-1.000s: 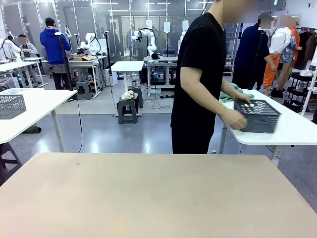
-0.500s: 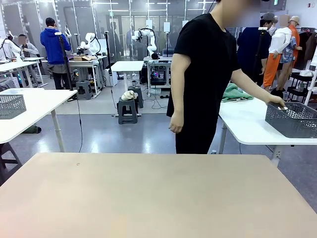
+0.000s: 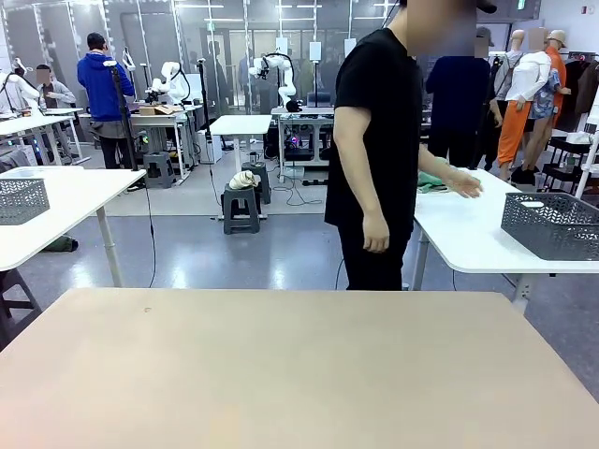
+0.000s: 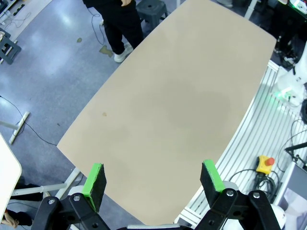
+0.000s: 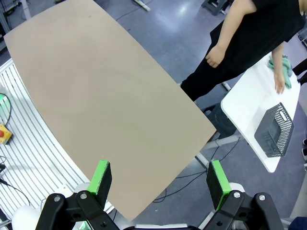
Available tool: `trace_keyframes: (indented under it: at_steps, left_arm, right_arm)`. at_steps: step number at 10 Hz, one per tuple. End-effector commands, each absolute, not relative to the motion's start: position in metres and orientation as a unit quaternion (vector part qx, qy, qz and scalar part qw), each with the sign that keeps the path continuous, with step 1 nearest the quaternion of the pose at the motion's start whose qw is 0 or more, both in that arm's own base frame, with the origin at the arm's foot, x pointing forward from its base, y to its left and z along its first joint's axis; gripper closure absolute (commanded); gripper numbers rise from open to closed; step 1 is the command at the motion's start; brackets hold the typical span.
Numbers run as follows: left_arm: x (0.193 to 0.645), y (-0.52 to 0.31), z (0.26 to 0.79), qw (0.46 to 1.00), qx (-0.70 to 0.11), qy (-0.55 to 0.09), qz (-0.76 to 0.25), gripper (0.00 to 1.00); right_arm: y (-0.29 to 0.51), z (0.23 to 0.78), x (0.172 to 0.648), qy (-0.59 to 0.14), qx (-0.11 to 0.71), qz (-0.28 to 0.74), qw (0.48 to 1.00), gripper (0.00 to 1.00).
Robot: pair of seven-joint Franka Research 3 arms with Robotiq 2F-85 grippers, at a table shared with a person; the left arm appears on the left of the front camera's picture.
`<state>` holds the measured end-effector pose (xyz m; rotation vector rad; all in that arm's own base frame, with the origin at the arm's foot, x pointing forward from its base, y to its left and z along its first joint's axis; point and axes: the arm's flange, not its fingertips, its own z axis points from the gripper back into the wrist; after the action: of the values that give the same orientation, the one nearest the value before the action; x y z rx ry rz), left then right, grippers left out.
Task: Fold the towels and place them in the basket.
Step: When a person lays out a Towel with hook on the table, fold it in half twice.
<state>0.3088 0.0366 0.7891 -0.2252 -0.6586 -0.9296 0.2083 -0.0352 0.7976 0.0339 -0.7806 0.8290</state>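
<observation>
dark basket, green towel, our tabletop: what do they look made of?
Basket: probably moulded plastic, dark grey and matte; the walls are a regular perforated grid with a solid rim.
Green towel: soft cloth, lying bunched in folds; the weave is too small to tell.
Tabletop: smooth matte beige board, likely laminate; even colour, no grain, hardly any glare.

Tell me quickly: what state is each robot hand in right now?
Left hand: open, holding nothing.
Right hand: open, holding nothing.
</observation>
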Motion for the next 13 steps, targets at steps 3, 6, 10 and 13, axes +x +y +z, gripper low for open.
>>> trace_keyframes:
  at_steps: [3,6,10,13]
  left_arm:
    - [0.3081,0.0361,0.7898,0.837,-0.107,-0.312,-0.436,0.0]
    - [0.3081,0.0361,0.7898,0.837,-0.107,-0.312,-0.436,0.0]
    - [0.3081,0.0361,0.7898,0.837,-0.107,-0.312,-0.436,0.0]
    - [0.3081,0.0361,0.7898,0.837,-0.107,-0.312,-0.436,0.0]
  right_arm:
    - [-0.0349,0.7958,0.2072,-0.37,0.018,0.392,0.842,0.0]
    - [-0.0349,0.7958,0.2072,-0.37,0.018,0.392,0.842,0.0]
    - [-0.0349,0.7958,0.2072,-0.37,0.018,0.392,0.842,0.0]
    - [-0.0349,0.7958,0.2072,-0.37,0.018,0.392,0.842,0.0]
